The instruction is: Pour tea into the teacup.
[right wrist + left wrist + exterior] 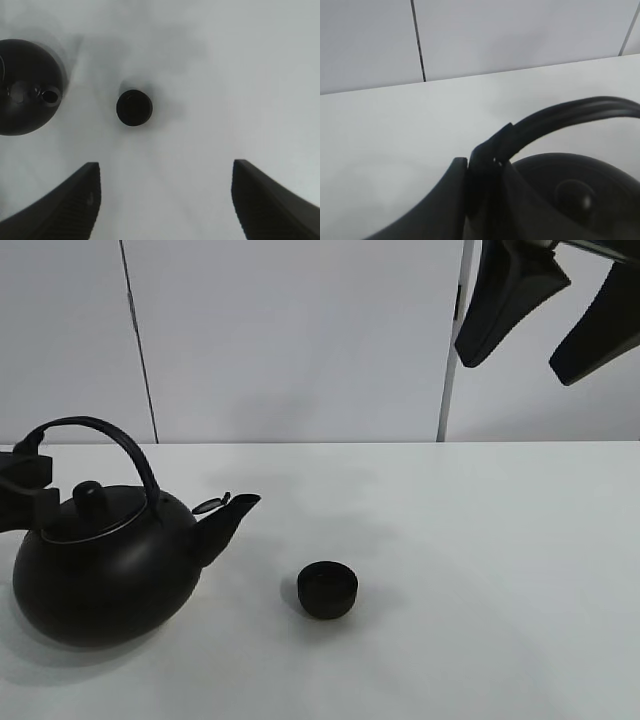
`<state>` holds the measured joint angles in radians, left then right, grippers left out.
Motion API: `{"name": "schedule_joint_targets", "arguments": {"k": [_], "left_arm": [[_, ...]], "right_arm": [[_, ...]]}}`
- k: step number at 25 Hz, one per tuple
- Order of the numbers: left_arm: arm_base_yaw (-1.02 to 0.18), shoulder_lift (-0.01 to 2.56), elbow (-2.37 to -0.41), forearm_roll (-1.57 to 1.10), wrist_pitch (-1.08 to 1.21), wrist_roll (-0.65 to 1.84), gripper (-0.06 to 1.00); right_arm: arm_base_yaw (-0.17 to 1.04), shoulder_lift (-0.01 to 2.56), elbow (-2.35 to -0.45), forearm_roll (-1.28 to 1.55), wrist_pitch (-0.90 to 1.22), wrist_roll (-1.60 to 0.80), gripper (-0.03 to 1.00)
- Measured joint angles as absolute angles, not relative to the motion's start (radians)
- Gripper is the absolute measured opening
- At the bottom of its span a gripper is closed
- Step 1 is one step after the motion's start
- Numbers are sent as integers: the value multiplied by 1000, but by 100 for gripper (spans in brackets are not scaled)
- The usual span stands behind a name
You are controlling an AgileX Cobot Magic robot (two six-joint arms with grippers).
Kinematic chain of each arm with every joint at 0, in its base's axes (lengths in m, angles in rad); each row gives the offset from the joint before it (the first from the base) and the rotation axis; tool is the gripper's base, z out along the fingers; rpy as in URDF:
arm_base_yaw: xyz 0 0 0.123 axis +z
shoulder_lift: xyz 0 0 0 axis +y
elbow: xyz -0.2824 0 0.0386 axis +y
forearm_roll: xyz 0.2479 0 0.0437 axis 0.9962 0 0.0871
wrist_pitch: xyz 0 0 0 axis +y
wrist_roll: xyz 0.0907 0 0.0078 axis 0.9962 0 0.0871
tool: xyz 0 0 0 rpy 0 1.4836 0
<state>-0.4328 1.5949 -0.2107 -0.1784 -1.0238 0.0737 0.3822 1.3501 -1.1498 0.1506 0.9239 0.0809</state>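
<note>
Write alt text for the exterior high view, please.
A large round black kettle sits upright at the left of a white table, the left pincer closed on its arched handle. A small matte black teacup stands apart, beyond the spout. The open right pincer hangs high.

On the flat white table (pixel 480 570), the large round black kettle with an arched handle (pixel 100 570) stands at the left, upright, its spout aimed right toward the small low round black teacup (pixel 328 589). The teacup sits near the table's middle, right of the kettle and apart from it. The left gripper (pixel 25 488) is at the left end of the kettle's handle, at the kettle's far-left side. The right gripper (pixel 548 310) hangs high above the table's right rear, well apart from both. A panelled wall (pixel 300 340) stands behind the table.
</note>
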Motion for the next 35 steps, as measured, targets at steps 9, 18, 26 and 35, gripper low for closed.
{"name": "schedule_joint_targets", "arguments": {"k": [9, 18, 26, 35], "left_arm": [[-432, 1595, -205, -305, -1024, 95, 12], [-432, 1594, -188, -339, -1026, 140, 12], [-432, 1592, -149, -338, -1030, 161, 12], [-432, 1592, -149, -332, -1035, 181, 12]], "right_arm": [[382, 1350, -1150, 165, 925, 81, 51], [382, 1350, -1150, 169, 925, 81, 51], [382, 1350, -1150, 169, 926, 81, 51], [382, 1350, -1150, 176, 926, 81, 51]]}}
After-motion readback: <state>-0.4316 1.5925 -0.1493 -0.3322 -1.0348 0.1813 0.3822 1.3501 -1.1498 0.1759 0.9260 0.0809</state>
